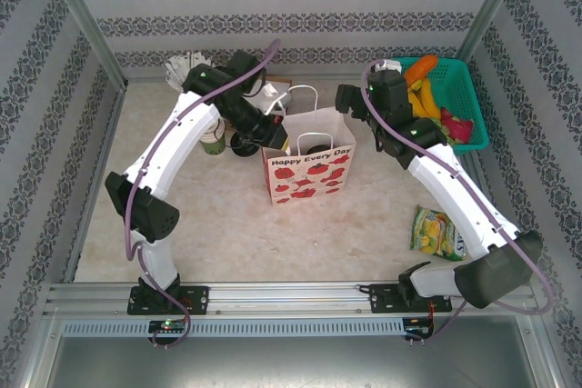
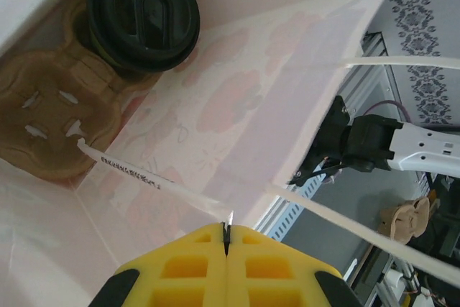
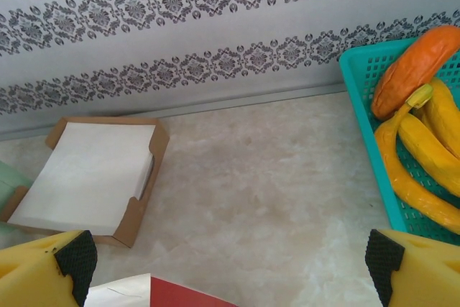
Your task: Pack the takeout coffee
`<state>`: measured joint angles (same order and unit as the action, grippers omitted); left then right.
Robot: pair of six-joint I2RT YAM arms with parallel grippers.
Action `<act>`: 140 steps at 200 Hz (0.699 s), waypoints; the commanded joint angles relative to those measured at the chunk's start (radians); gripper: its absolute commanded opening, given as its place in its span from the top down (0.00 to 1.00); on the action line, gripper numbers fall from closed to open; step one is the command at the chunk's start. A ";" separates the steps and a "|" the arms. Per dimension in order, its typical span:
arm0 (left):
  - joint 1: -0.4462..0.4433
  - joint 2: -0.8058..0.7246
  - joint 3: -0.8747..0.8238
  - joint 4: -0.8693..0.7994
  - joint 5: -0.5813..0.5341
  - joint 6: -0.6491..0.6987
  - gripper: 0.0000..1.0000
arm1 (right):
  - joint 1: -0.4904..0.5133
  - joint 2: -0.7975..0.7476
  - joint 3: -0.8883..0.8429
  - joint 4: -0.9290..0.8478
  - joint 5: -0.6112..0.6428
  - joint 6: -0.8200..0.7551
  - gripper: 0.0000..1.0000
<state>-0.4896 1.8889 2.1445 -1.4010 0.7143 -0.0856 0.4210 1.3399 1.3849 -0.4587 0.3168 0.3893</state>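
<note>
Overhead, the left gripper [image 2: 226,229], pressed together, points down into the bag [image 1: 309,174]; the right gripper [image 3: 230,258] gapes.

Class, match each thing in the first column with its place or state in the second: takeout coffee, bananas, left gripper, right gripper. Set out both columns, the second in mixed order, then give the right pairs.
Column one:
1. takeout coffee
2. bananas
3. left gripper
4. right gripper

Column two:
A. open
B. inside the paper bag
C. in the teal basket
D. shut

Pairs: 1-B, 2-C, 3-D, 4-A
</note>
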 commanded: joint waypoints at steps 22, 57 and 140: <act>-0.035 0.072 0.087 -0.010 0.066 0.029 0.88 | 0.001 -0.002 -0.013 -0.023 0.013 -0.017 0.02; -0.049 0.106 0.151 0.007 0.150 0.043 0.63 | 0.002 0.001 -0.011 -0.028 0.014 -0.020 0.02; 0.124 -0.183 -0.132 0.301 0.195 -0.020 0.15 | -0.001 0.015 -0.017 0.006 -0.008 -0.018 0.02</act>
<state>-0.4408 1.8072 2.1059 -1.2507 0.8822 -0.0715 0.4213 1.3457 1.3785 -0.4736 0.3088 0.3859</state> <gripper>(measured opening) 0.813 0.977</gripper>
